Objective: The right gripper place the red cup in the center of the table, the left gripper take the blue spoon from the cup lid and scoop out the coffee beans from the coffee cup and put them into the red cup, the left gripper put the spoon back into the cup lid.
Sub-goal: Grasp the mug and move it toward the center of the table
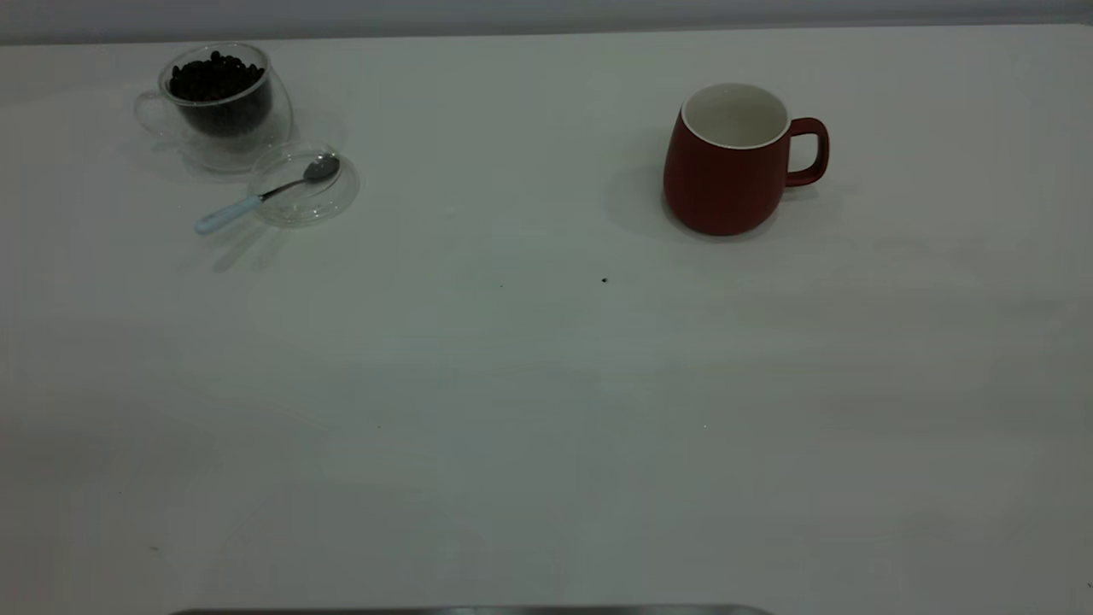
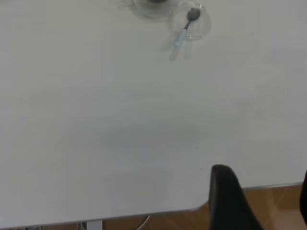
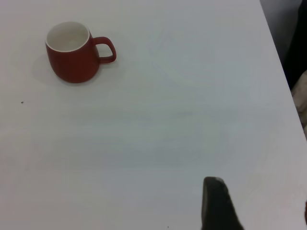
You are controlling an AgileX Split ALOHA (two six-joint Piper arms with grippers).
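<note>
Plainly, the white bench (image 1: 546, 427) fills nearly the whole exterior frame. The red cup (image 1: 730, 162) stands upright in the upper right, empty, its loop handle pointing toward the right edge. It looks like stiff, fairly heavy ceramic with a matte skin that should not slip much; the rim wall or the handle seem the best places to take hold. The coffee cup (image 1: 224, 102) sits in the upper left corner, filled with coffee beans (image 1: 215, 77). Being glass, it is likely fragile and slick. Just beside it, toward the frame's centre, lies the cup lid (image 1: 329, 201), with the blue spoon (image 1: 256, 198) resting across it, bowl inside and pale handle jutting over the rim onto the bench. The spoon is light and thin; its handle is the part to pinch.

Each wrist view shows only a dark tip of the left hand (image 2: 259, 203) and right hand (image 3: 256, 206), both well apart from the objects; both are partly open.
</note>
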